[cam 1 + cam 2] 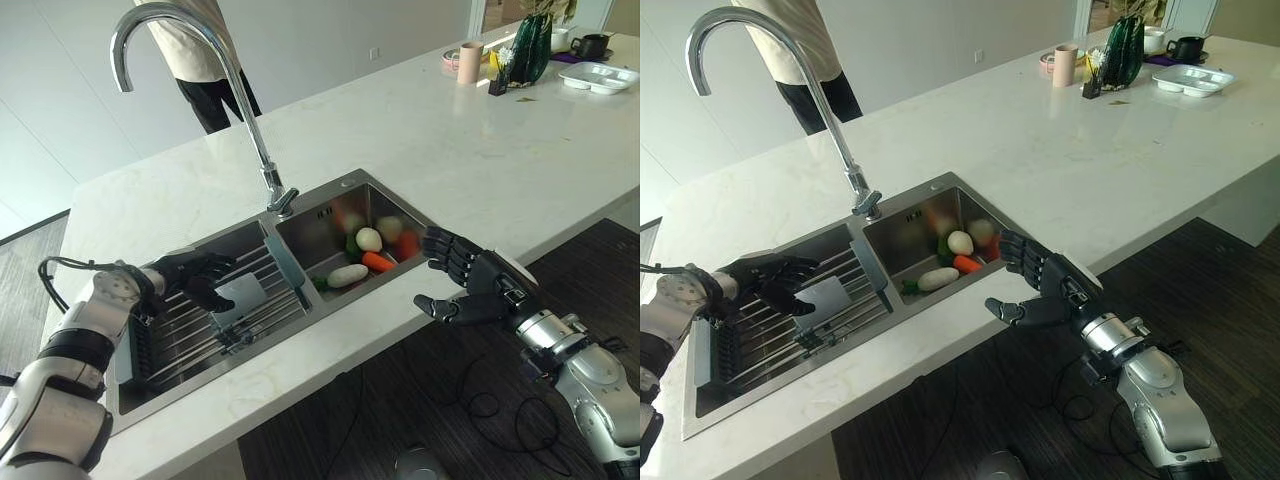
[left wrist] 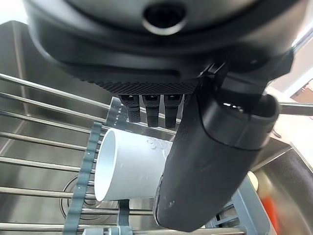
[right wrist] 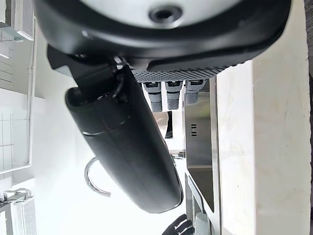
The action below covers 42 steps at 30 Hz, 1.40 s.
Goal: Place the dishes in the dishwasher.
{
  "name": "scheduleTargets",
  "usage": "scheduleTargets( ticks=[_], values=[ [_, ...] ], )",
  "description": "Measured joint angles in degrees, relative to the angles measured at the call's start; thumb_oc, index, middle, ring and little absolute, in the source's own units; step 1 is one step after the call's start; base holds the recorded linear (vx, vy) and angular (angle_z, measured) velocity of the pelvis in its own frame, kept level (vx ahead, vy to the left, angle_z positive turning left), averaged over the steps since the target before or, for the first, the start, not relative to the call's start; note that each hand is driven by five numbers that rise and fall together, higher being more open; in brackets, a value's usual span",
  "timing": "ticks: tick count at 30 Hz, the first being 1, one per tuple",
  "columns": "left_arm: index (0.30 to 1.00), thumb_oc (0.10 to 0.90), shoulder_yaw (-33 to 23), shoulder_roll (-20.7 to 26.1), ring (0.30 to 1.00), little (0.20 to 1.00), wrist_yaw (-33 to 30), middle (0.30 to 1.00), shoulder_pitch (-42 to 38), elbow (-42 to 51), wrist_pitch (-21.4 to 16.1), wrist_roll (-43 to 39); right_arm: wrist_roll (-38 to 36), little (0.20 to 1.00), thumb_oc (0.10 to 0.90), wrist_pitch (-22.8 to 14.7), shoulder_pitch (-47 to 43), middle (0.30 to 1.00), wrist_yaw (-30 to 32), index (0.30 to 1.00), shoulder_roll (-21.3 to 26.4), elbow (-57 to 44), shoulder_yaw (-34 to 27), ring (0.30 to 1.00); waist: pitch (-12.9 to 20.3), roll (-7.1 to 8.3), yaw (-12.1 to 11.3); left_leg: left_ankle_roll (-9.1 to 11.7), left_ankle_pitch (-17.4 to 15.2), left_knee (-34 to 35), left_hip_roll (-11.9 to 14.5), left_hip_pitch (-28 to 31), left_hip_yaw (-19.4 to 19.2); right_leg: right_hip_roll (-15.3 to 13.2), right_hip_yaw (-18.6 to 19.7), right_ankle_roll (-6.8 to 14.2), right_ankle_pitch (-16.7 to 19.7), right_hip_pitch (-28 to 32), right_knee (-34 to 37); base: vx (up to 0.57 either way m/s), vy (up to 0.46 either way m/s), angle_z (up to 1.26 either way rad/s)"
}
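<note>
A white cup (image 2: 128, 169) lies on its side on the wire rack (image 1: 185, 340) in the sink's left basin; it also shows in the head views (image 1: 238, 297). My left hand (image 1: 193, 276) hovers right at it, open, with the fingers (image 2: 149, 108) stretched above the cup and the thumb (image 2: 205, 161) in front of it, not closed round it. My right hand (image 1: 472, 288) is open and holds nothing, over the counter's front edge beside the right basin.
The right basin (image 1: 330, 225) holds a carrot (image 1: 378, 262) and other vegetables. A tall faucet (image 1: 200, 60) arches over the sink. A person stands behind the counter (image 1: 450, 150). A pink cup (image 1: 469, 62), a green vase (image 1: 531, 45) and a white tray (image 1: 598, 76) stand far right.
</note>
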<state>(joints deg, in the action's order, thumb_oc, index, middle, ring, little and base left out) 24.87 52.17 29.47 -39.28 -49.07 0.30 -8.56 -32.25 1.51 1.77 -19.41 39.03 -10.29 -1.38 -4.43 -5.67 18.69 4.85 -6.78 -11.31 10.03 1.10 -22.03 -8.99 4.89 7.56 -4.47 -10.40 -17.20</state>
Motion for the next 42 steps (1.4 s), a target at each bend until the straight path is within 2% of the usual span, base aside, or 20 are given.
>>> scheduleTargets(
  ticks=[20, 26, 42],
  values=[
    [0.9, 0.8, -0.02, -1.58, 0.9, 0.9, 1.24, 0.9, -0.04, -4.58, 1.77, 0.03, -0.01, 0.9, 0.8, 0.0, 0.0, 0.9, -0.12, 0.9, 0.08, 0.0, 0.0, 0.9, -0.08, 0.12, 0.3, 0.12, 0.0, 0.71, 0.1, 0.96, -1.23, 0.44, 1.08, -0.01, 0.01, 0.0, 0.09, 0.0, -0.002, -0.02],
    [0.9, 0.8, -0.42, -1.59, 0.9, 0.9, 1.29, 0.9, -0.03, -5.06, 1.86, 0.06, -0.02, 0.9, 0.8, 0.0, 0.01, 0.9, -0.19, 0.9, 1.66, 0.0, 0.0, 0.9, -0.19, 0.29, 0.35, 0.19, -0.04, 0.7, 0.17, 1.01, -1.24, 0.5, 1.08, -0.02, 0.01, 0.21, 0.1, 0.01, 0.001, 0.0],
    [0.9, 0.8, -0.44, -1.64, 0.9, 0.9, 1.23, 0.9, -0.03, -7.18, 1.83, 0.97, -0.12, 0.9, 0.8, 0.01, 0.0, 0.9, -1.54, 0.9, 1.74, 0.0, 0.01, 0.9, -0.59, 0.89, 1.64, 0.4, 0.0, 0.6, 0.78, 1.18, -1.36, 1.13, 1.1, -0.31, 0.21, 0.4, 0.25, 0.0, 0.002, 0.0]
  ],
)
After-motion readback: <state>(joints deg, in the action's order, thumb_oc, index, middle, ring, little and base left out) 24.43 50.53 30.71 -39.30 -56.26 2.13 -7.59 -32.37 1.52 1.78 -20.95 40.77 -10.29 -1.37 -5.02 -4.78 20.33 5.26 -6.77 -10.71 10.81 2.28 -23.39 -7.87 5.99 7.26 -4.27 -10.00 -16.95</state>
